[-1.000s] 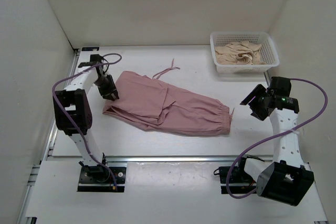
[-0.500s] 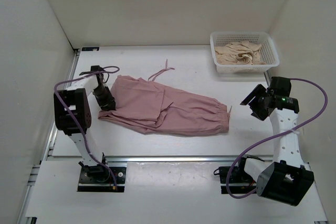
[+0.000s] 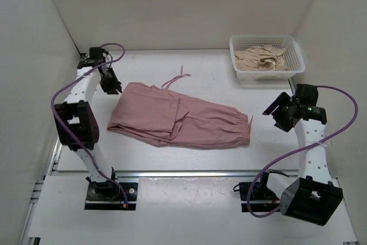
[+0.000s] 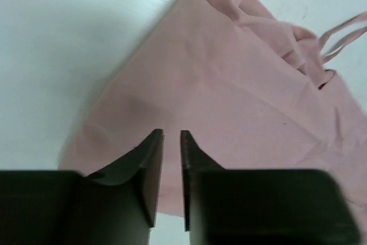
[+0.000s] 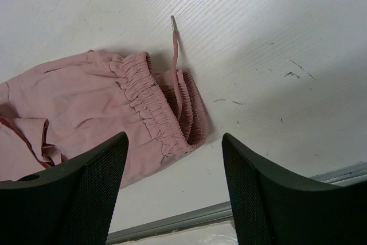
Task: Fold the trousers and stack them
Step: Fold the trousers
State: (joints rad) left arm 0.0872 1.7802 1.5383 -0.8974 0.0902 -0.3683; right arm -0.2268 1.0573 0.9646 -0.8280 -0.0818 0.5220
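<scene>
The dusty-pink trousers lie folded lengthwise on the white table, with the gathered end to the right. They also show in the left wrist view and the right wrist view. My left gripper hangs above the table just beyond the trousers' far-left corner. Its jaws are almost closed with a thin gap and hold nothing. My right gripper is open and empty just right of the gathered end. A drawstring trails from that end.
A white basket at the back right holds a beige-cream garment. Two thin pink strings lie on the table behind the trousers. White walls close in the left, back and right. A metal rail runs along the near edge.
My left gripper slid the trousers' left end a little leftward, then lifted off and moved back to the far-left corner. The right arm has not moved.
</scene>
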